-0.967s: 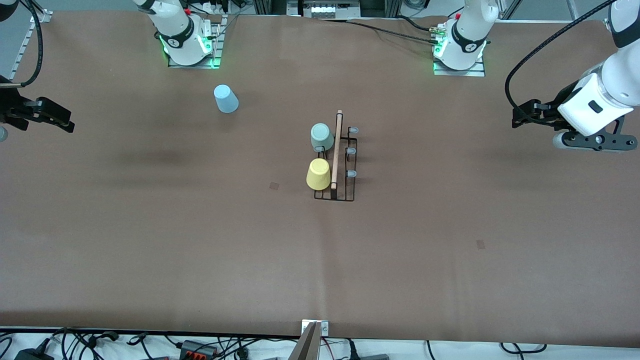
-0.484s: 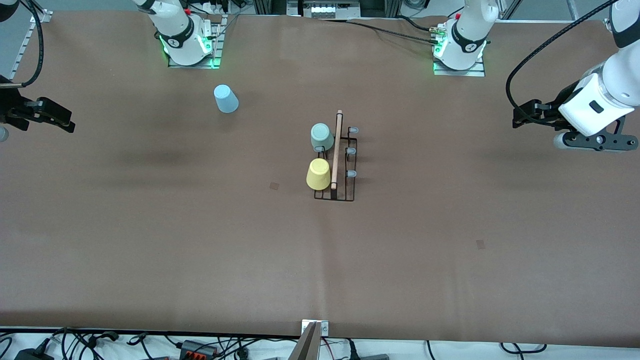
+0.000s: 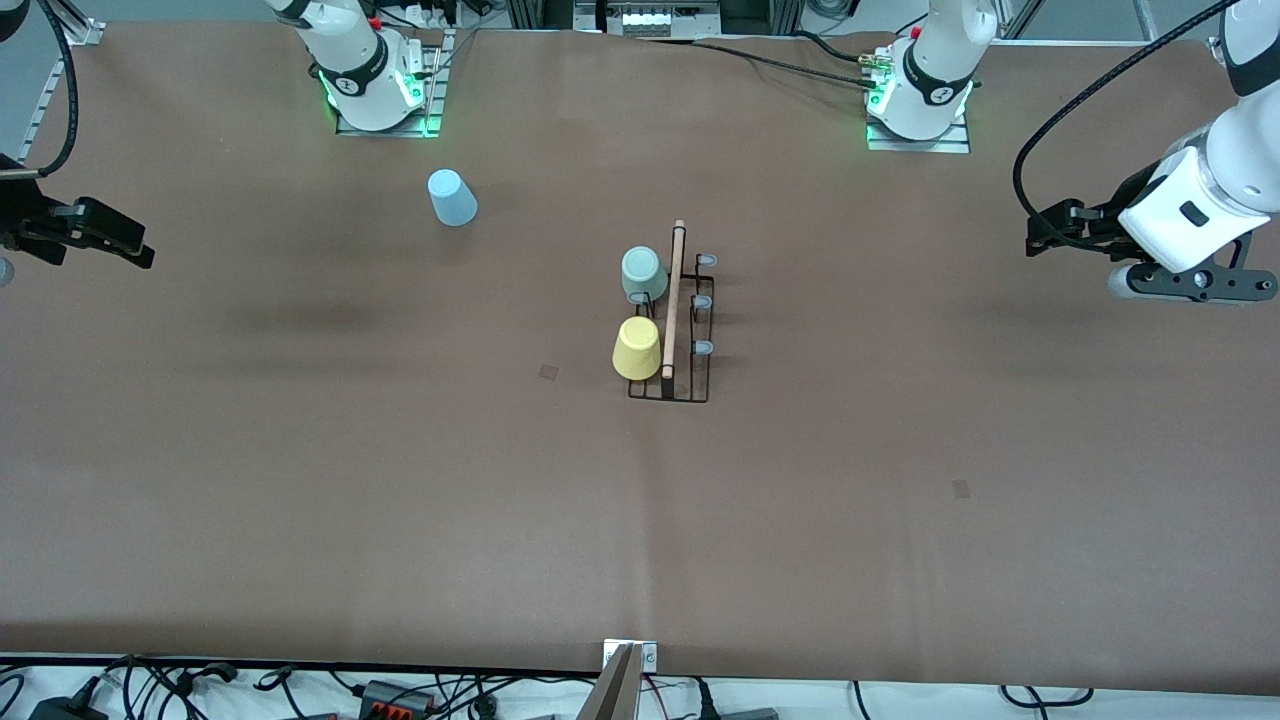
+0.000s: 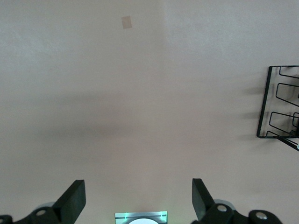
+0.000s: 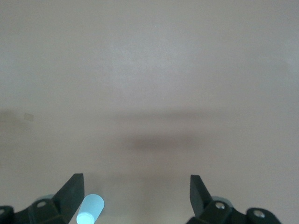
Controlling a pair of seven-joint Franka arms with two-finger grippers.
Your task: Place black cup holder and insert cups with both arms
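Both grippers, left [image 3: 1045, 235] and right [image 3: 125, 240], barely shifted, fingers apart.

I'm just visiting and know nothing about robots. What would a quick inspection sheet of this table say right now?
Surface: brown table cover, two small patches on it.
Job's things: black cup holder mid-table; pale green cup and yellow cup upside down on it; light blue cup upside down on the table, near the right arm's base.
Clutter: nothing seen.
Grippers: left gripper and right gripper open, empty, waiting over bare cover at their own table ends.
Cables: black cable looping to the left arm; more along the table's edges.
Surroundings: metal frames along the table's edges.
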